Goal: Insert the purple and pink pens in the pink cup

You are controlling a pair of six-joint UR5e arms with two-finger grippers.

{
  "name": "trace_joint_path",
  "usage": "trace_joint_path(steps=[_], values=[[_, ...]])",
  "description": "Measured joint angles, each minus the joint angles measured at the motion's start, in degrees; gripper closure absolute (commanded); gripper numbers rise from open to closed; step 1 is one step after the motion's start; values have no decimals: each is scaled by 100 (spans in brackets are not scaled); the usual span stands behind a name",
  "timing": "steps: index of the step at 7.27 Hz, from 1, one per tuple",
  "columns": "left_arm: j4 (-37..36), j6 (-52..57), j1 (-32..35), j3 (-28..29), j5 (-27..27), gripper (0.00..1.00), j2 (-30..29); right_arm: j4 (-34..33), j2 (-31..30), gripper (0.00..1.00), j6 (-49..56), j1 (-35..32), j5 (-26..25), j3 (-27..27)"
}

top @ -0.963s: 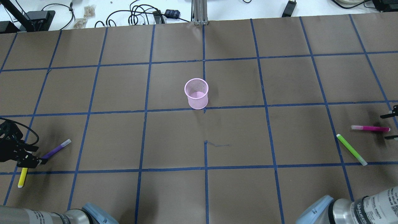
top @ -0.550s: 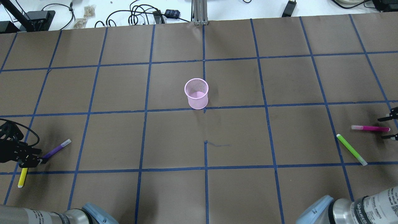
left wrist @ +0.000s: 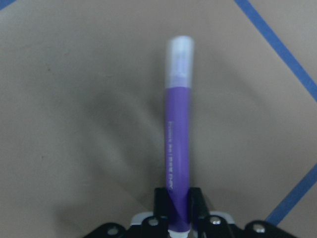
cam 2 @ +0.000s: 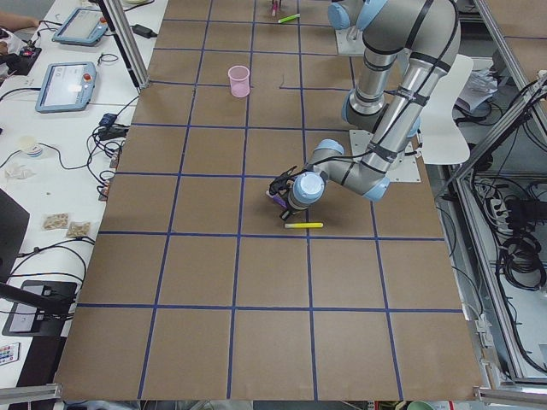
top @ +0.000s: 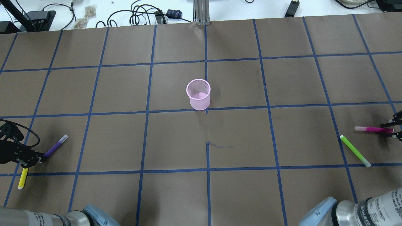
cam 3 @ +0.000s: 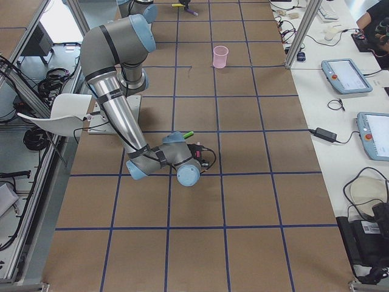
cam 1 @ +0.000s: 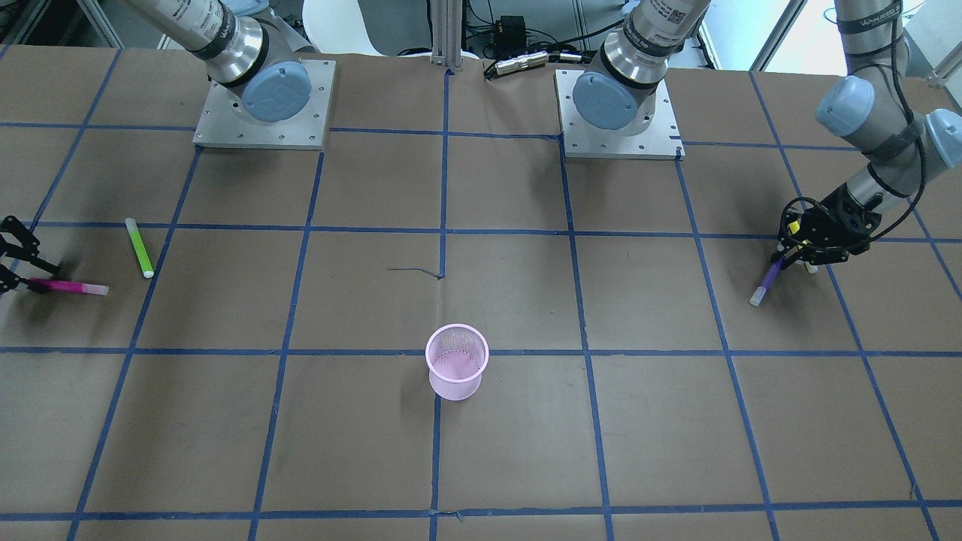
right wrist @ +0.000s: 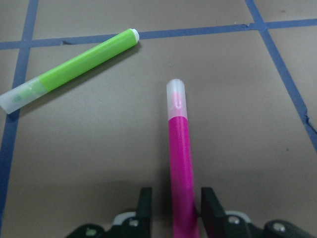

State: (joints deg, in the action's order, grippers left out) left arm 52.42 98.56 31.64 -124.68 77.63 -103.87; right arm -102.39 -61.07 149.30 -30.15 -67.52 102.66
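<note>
The pink mesh cup (top: 198, 94) stands upright mid-table, also in the front view (cam 1: 456, 362). My left gripper (top: 40, 159) is at the table's left edge, shut on the end of the purple pen (top: 56, 146). In the left wrist view the fingers clamp the purple pen (left wrist: 177, 134), which points away from them. My right gripper (top: 392, 129) is at the far right edge, open around the tail of the pink pen (top: 372, 129). In the right wrist view the pink pen (right wrist: 182, 163) lies between the fingers, with a gap on one side.
A green pen (top: 355, 150) lies just beside the pink pen, also in the right wrist view (right wrist: 74, 64). A yellow pen (top: 22, 179) lies on the table under my left gripper. Cables and boxes lie beyond the table's far edge.
My right gripper's fingers have narrowed around the pink pen's tail. My left gripper has shifted slightly with the purple pen, whose capped end has moved a little left and up in the view.
</note>
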Motion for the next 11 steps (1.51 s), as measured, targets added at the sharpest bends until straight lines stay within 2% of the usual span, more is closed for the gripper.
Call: trace_joint_path(steps=[1, 4, 6, 8, 11], values=[[-2, -12, 2, 15, -2, 100, 15, -2, -11, 98, 2, 0, -90, 0], [-5, -35, 15, 127, 15, 100, 148, 15, -200, 100, -37, -19, -318, -30], [47, -31, 23, 305, 30, 100, 194, 128, -839, 100, -213, -279, -387, -72], [81, -30, 38, 403, 61, 100, 266, 190, -1703, 100, -841, -1064, -700, -193], [493, -75, 218, 627, 112, 100, 643, 523, -2659, 100, -3359, -2844, -1214, -305]])
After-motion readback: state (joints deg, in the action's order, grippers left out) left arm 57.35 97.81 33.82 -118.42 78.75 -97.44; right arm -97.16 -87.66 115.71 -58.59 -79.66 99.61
